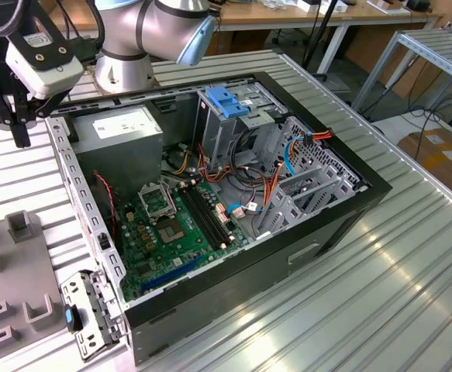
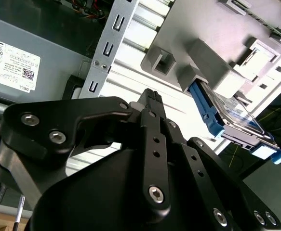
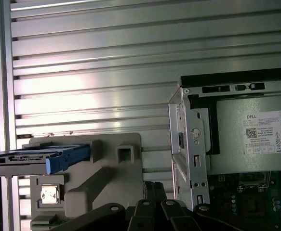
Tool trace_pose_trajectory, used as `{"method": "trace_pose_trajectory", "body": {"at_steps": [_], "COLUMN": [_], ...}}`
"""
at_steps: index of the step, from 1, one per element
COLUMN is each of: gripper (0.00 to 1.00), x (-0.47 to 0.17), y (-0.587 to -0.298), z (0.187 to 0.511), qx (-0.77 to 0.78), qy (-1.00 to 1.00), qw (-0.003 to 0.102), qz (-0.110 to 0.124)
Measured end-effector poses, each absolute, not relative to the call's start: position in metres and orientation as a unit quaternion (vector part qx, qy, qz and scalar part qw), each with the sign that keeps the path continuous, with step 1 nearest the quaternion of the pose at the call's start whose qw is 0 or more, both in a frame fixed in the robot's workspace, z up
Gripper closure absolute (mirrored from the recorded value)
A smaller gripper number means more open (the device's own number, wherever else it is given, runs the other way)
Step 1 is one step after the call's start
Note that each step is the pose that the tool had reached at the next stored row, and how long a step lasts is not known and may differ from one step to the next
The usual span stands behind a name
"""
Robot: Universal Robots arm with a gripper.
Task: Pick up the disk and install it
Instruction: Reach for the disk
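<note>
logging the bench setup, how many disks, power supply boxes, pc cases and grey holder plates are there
disk: 1
power supply box: 1
pc case: 1
grey holder plate: 1
total: 4

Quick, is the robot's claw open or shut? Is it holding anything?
Gripper: shut, holding nothing. The disk lies in the grey holder, apart from the gripper.

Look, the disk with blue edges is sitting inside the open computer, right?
No. The disk with blue edges is sitting in the grey holder on the table beside the open computer, not inside it, as the first wrist view shows.
</note>
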State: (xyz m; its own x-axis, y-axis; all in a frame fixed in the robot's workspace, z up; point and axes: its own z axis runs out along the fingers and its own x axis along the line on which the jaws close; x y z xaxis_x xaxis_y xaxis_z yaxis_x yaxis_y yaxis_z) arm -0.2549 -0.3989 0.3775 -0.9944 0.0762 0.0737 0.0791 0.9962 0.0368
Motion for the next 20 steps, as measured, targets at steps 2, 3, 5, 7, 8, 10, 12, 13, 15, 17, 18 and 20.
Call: {"method": "trace_pose_trajectory", "body": {"at_steps": [2, 3, 5, 7, 8, 10, 12, 13, 15, 17, 18, 20], "gripper": [0.89, 0.89, 0.89, 0.89, 0.89, 0.89, 0.89, 0.89, 0.89, 0.89, 0.89, 0.89], "x": [-0.256, -0.257, -0.261, -0.266, -0.268, -0.274, -0.282, -0.286, -0.297, -0.307, -0.308, -0.308], "y": [-0.399, -0.399, -0.399, -0.399, -0.399, -0.399, -0.399, -0.399, -0.399, -0.399, -0.399, -0.399], "z": [0.377, 0.377, 0.377, 0.377, 0.377, 0.376, 0.376, 0.376, 0.376, 0.376, 0.376, 0.376], "qx": [-0.039, -0.039, -0.039, -0.039, -0.039, -0.039, -0.039, -0.039, -0.039, -0.039, -0.039, -0.039], "qy": [-0.998, -0.998, -0.998, -0.998, -0.998, -0.998, -0.998, -0.998, -0.998, -0.998, -0.998, -0.998], "qw": [0.036, 0.036, 0.036, 0.036, 0.036, 0.036, 0.036, 0.036, 0.035, 0.034, 0.034, 0.034], "qz": [-0.02, -0.02, -0.02, -0.02, -0.02, -0.02, -0.02, -0.02, -0.02, -0.021, -0.021, -0.021]}}
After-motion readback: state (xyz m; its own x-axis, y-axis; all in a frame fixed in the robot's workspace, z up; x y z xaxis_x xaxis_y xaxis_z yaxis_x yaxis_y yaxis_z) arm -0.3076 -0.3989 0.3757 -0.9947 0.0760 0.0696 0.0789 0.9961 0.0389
